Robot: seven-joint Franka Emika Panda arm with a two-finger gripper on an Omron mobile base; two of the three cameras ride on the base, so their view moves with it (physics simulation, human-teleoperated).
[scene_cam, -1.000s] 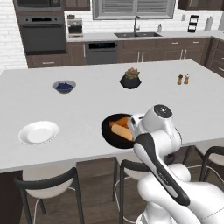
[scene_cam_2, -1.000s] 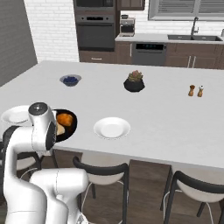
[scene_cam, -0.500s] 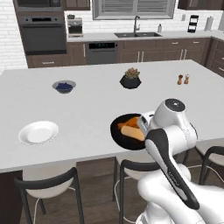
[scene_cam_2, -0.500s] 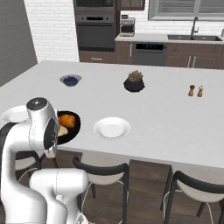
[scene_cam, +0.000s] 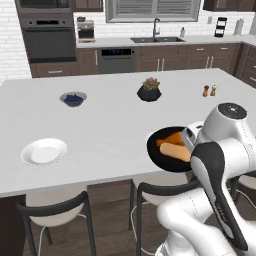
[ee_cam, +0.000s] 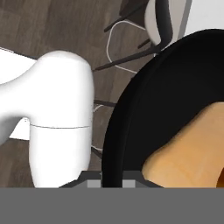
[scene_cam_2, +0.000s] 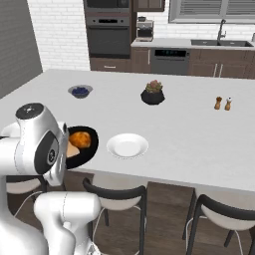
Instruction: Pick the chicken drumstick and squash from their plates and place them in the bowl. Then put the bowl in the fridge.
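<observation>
In the kitchen, at the near edge of the white counter (scene_cam: 100, 135), your gripper (ee_cam: 111, 183) was clamped on the rim of the black bowl (scene_cam: 167, 162), with the squash (scene_cam: 175, 151) and the chicken drumstick (scene_cam_2: 81, 139) already inside just past its tips, so only the trip to the fridge was left.

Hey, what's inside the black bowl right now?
The bowl holds the pale squash with the darker chicken drumstick beside it. The bowl's near side and its underside are hidden by the robot's arm.
</observation>
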